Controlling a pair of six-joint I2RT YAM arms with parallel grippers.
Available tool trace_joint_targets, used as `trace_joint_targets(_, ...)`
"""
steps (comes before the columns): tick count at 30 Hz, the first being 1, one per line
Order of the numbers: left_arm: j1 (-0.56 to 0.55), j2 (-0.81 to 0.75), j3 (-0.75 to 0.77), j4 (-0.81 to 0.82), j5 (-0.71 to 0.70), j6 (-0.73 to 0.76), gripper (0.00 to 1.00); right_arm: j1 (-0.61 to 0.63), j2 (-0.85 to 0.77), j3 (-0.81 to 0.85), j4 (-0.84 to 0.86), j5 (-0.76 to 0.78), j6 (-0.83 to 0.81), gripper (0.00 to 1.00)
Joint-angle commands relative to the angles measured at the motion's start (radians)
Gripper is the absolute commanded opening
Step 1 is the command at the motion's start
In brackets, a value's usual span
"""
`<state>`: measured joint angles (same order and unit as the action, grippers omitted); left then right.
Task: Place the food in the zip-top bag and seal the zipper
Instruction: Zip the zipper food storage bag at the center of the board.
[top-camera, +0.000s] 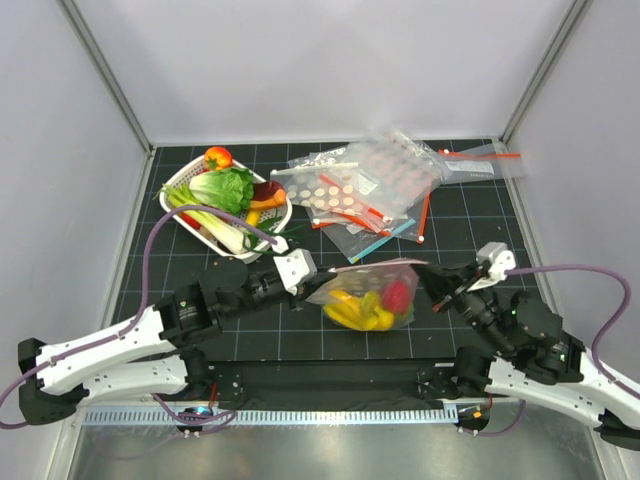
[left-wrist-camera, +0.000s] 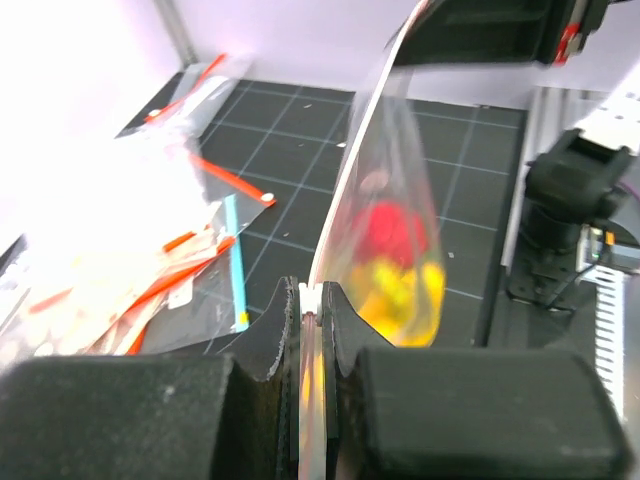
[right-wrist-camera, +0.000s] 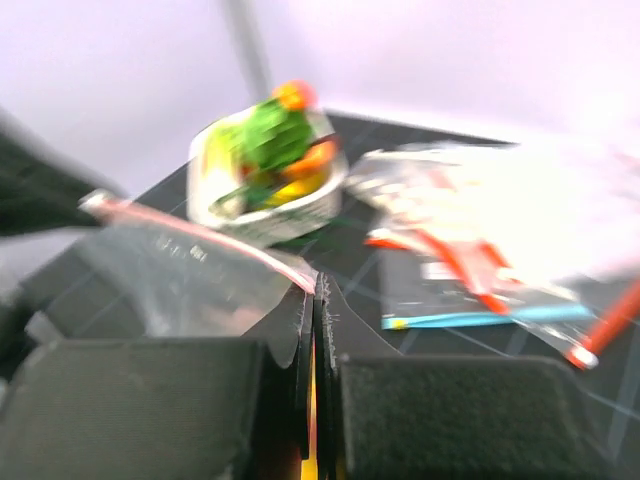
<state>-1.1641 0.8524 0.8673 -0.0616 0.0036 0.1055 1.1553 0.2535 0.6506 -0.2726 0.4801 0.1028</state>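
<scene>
The zip-top bag (top-camera: 372, 297) hangs stretched between my two grippers above the front of the mat. Inside it lies the food (top-camera: 365, 305): a yellow banana bunch and a red fruit (left-wrist-camera: 390, 235). My left gripper (top-camera: 310, 272) is shut on the zipper (left-wrist-camera: 345, 190) at the bag's left end, and a small white piece shows between its fingertips (left-wrist-camera: 313, 300). On the opposite end, my right gripper (top-camera: 432, 272) is shut on the bag's mouth edge (right-wrist-camera: 200, 230), its jaws pressed together (right-wrist-camera: 318, 285). In the right wrist view the bag's contents are hidden.
A white basket (top-camera: 176, 180) at the back left holds leafy greens, a tomato and other toy produce. A pile of clear dotted bags with red strips (top-camera: 380, 185) lies at the back right, one with a blue strip (top-camera: 385, 238) nearest the held bag.
</scene>
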Motion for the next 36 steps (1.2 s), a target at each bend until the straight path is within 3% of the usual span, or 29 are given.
trace_joint_targets(1, 0.003, -0.018, -0.011, 0.013, -0.151, -0.02, 0.0, -0.003, -0.115, -0.011, 0.082, 0.496, 0.083, 0.01)
trace_joint_targets(4, 0.004, -0.015, -0.013, 0.011, -0.183, -0.026, 0.0, -0.003, -0.25, -0.075, 0.104, 0.635, 0.098, 0.01)
trace_joint_targets(6, 0.006, -0.013, -0.013, 0.011, -0.189, -0.027, 0.0, -0.003, -0.226, -0.051, 0.066, 0.709, 0.133, 0.01)
trace_joint_targets(14, 0.007, -0.018, -0.017, 0.013, -0.235, -0.032, 0.0, -0.003, -0.238, -0.071, 0.112, 0.643, 0.107, 0.01)
trace_joint_targets(20, 0.023, -0.018, -0.03, 0.016, -0.361, -0.065, 0.0, -0.003, -0.177, -0.059, 0.119, 0.615, 0.1, 0.01)
trace_joint_targets(21, 0.027, -0.013, -0.031, 0.022, -0.375, -0.073, 0.0, -0.003, -0.14, -0.054, 0.116, 0.615, 0.1, 0.04)
trace_joint_targets(22, 0.035, -0.013, -0.031, 0.022, -0.39, -0.085, 0.01, -0.002, -0.122, -0.045, 0.113, 0.62, 0.101, 0.28)
trace_joint_targets(25, 0.064, 0.004, -0.034, 0.022, -0.448, -0.138, 0.22, -0.003, -0.036, -0.02, 0.096, 0.634, 0.112, 0.78)
trace_joint_targets(26, 0.075, 0.008, -0.034, 0.022, -0.477, -0.154, 0.32, -0.003, -0.017, -0.011, 0.082, 0.641, 0.123, 0.85)
trace_joint_targets(28, 0.081, 0.017, -0.033, 0.02, -0.511, -0.171, 0.51, -0.003, 0.045, 0.018, 0.063, 0.661, 0.149, 0.93)
trace_joint_targets(29, 0.084, 0.019, -0.031, 0.019, -0.561, -0.191, 0.7, -0.003, 0.064, 0.027, 0.053, 0.667, 0.159, 0.97)
trace_joint_targets(30, 0.084, 0.017, -0.03, 0.022, -0.589, -0.202, 0.79, -0.003, 0.085, 0.035, 0.053, 0.686, 0.167, 0.98)
trace_joint_targets(31, 0.084, 0.017, -0.028, 0.02, -0.626, -0.219, 0.97, -0.003, 0.123, 0.05, 0.052, 0.707, 0.193, 1.0)
trace_joint_targets(35, 0.084, -0.007, -0.019, 0.009, -0.805, -0.308, 1.0, -0.003, 0.211, 0.09, 0.004, 0.828, 0.285, 1.0)
trace_joint_targets(36, 0.084, -0.016, -0.017, 0.002, -0.923, -0.37, 1.0, -0.003, 0.223, 0.107, -0.016, 0.863, 0.32, 1.0)
